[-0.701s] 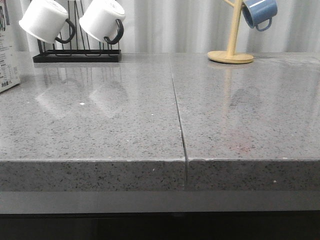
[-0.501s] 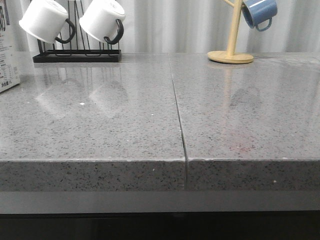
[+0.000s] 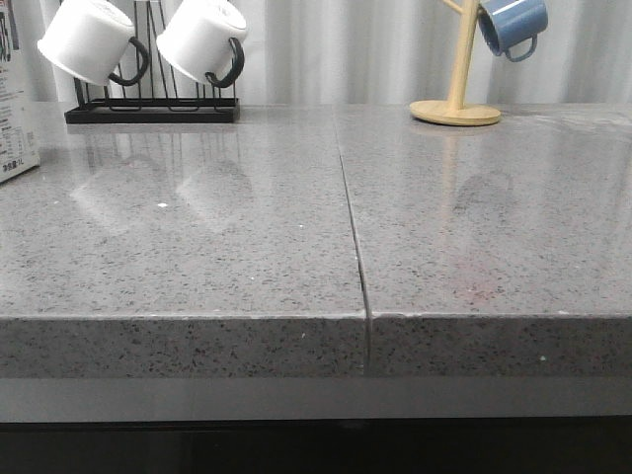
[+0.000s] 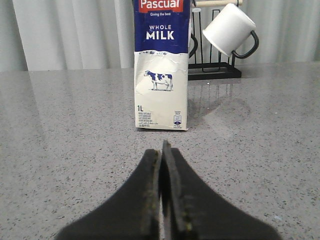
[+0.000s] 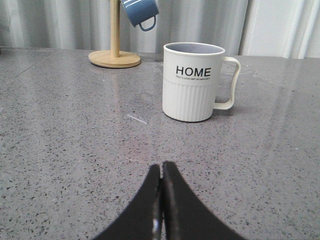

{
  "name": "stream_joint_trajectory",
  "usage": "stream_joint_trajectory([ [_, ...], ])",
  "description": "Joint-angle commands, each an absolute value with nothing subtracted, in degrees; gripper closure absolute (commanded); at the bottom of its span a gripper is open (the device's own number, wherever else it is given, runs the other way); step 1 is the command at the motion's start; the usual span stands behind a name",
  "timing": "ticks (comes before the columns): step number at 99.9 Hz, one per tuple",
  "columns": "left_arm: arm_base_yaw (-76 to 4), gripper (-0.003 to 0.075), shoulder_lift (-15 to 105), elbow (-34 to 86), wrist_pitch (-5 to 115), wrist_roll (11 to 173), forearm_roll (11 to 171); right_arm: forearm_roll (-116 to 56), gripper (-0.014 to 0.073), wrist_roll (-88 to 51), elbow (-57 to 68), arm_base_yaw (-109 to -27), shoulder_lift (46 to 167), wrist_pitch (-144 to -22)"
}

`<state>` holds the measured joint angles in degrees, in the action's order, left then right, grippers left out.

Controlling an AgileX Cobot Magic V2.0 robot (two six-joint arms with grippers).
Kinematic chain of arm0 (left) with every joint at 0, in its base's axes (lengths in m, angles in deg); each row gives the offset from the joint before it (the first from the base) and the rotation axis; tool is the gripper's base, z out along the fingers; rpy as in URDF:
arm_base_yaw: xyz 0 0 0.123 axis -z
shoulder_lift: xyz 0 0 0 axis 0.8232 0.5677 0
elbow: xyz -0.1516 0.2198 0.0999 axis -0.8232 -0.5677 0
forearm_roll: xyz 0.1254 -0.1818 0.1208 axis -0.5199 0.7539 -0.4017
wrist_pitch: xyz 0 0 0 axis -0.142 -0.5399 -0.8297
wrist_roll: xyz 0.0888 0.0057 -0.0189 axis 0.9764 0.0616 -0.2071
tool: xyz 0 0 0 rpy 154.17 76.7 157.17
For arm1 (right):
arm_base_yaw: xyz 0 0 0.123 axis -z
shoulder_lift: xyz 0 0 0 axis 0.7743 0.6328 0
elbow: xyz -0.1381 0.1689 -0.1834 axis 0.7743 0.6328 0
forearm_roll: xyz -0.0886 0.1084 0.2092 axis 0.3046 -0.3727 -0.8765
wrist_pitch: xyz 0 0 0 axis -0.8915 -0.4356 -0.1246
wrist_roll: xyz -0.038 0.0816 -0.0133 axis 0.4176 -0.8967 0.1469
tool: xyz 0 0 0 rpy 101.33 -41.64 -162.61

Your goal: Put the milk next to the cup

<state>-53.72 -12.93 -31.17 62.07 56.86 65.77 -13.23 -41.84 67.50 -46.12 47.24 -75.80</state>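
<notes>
We see left gripper (image 4: 161,150) jaws pressed together, empty; right gripper (image 5: 161,172) same. Left wrist view alone gives us full milk (image 4: 161,65), upright beyond fingertips; front view catches only sliver at worktop's (image 3: 296,247) left edge. Cup (image 5: 194,81) appears only in right wrist view, upright. White mugs (image 3: 143,39), blue mug (image 3: 513,25) along far edge.

Kitchen-style setting, grey speckled stone countertop (image 3: 247,247), black wire mug rack (image 3: 148,104) at its back edge holding white mugs (image 3: 94,39), wooden mug tree (image 3: 459,69) with blue mug (image 3: 512,25) also at the back, pale pleated curtain (image 3: 346,49) behind the countertop.
</notes>
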Motion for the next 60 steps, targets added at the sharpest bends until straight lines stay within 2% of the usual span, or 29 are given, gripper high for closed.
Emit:
stream_joint_trajectory([
  [1,-53.7,0.0741,-14.7,-33.8,66.5,56.4,65.9,-12.7,0.0659,-41.7,66.9,-45.8,46.2,-71.1],
  [27,-53.7,0.0741,-14.7,-33.8,66.5,56.4,65.9,-12.8,0.0659,-41.7,66.6,-45.8,46.2,-69.6],
  [60,-53.7,0.0741,-14.7,-33.8,66.5,56.4,65.9,-12.8,0.0659,-41.7,60.4,-45.8,46.4,-80.1],
])
